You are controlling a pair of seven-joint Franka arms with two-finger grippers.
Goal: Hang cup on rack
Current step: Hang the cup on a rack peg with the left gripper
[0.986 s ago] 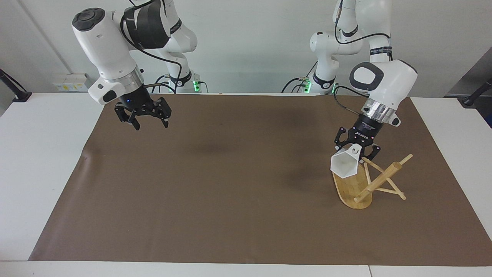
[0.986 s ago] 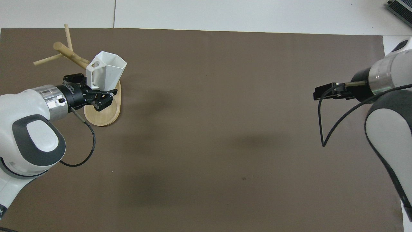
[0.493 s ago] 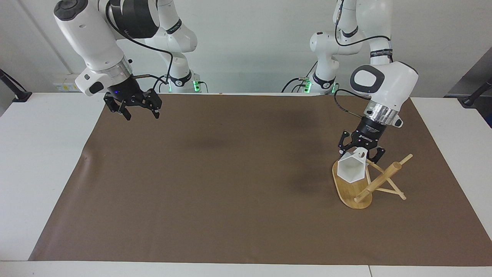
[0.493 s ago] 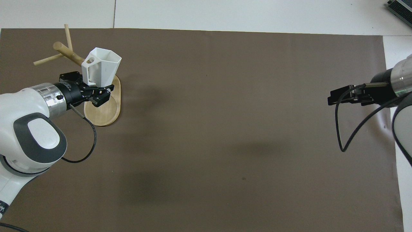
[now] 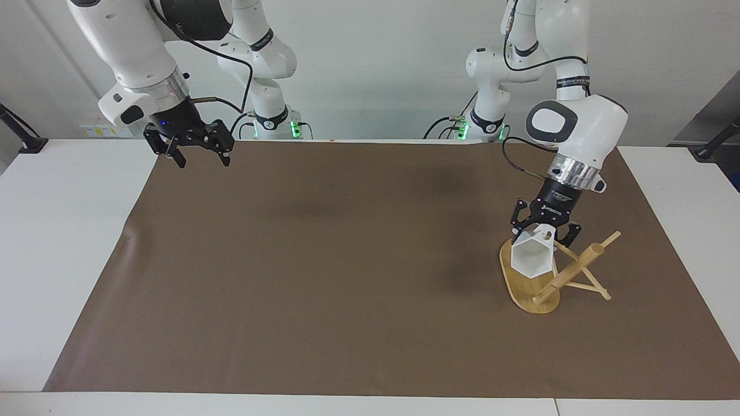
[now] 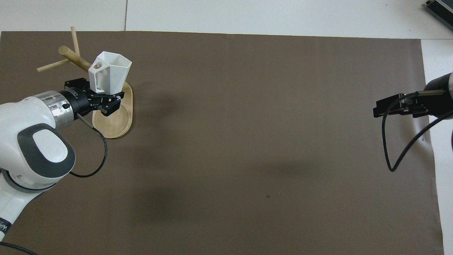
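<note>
The white faceted cup [image 5: 533, 258] [image 6: 112, 72] is off the table, tipped on its side, with its rim turned away from the robots. My left gripper [image 5: 546, 231] [image 6: 102, 95] is shut on the cup's handle end. It holds the cup over the oval base of the bamboo rack [image 5: 522, 287] [image 6: 114, 124]. The pierced handle sits close beside the rack's post [image 5: 569, 271] [image 6: 73, 56] and thin pegs; I cannot tell whether they touch. My right gripper [image 5: 202, 159] [image 6: 378, 110] hangs open and holds nothing, over the mat's edge at the right arm's end.
A brown mat [image 5: 324, 271] covers most of the white table [image 5: 63, 231]. The rack stands on the mat toward the left arm's end. A black cable loops down from the right wrist [image 6: 393, 156].
The left gripper has swung the cup closer to the rack's post and a little lower over the base. The right gripper has risen and drawn back toward its own end of the table.
</note>
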